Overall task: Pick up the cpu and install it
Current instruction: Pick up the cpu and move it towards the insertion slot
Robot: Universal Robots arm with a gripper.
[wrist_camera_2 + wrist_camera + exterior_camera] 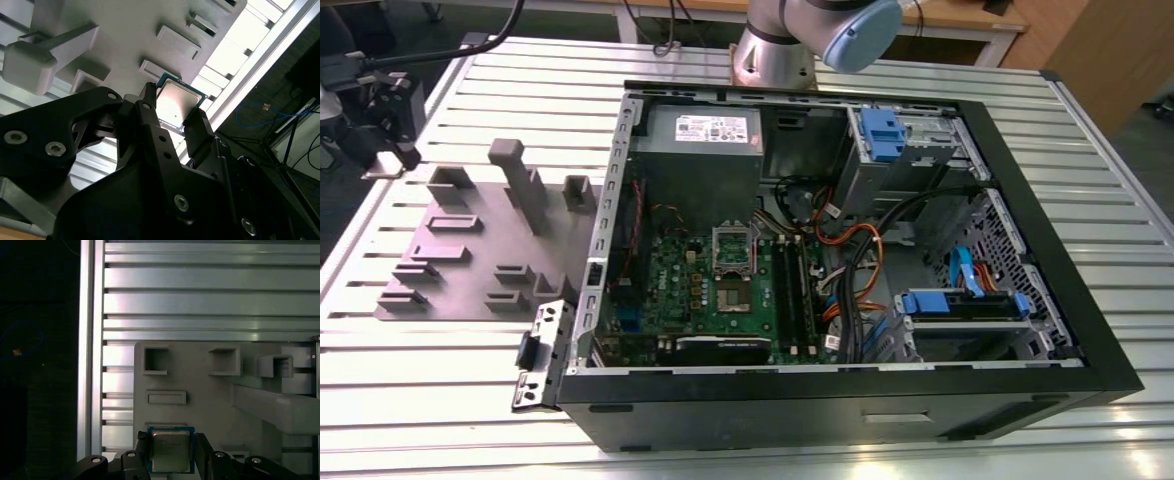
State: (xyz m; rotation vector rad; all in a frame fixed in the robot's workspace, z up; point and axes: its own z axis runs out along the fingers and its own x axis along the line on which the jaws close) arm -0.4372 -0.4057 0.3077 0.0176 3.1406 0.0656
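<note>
Spanning the exterior view, a slatted aluminium worktop [1107,250] carries an open black computer case [854,420] lying on its side, with the base of the robot arm [781,45] standing behind it. On the exterior view's left of the case lies a grey fixture plate [467,265] bearing raised blocks and shallow pockets. Inside the case, a grey power-supply box [700,150] adjoins a green motherboard [680,290], and a silver socket frame [735,248] sits near the board's middle. In both wrist views the black pincer [171,447] [175,107] is closed to the width of the cpu [171,456] [179,102] and grips it, one of its fingers [202,455] pressed against each of two opposite edges, the silvery top facing the cameras. The cpu is held over the fixture plate, near the plate's border beside the worktop's edge rail [92,340]; its underside does not touch the plate. A shallow rectangular pocket [165,397] lies just beyond the chip
</note>
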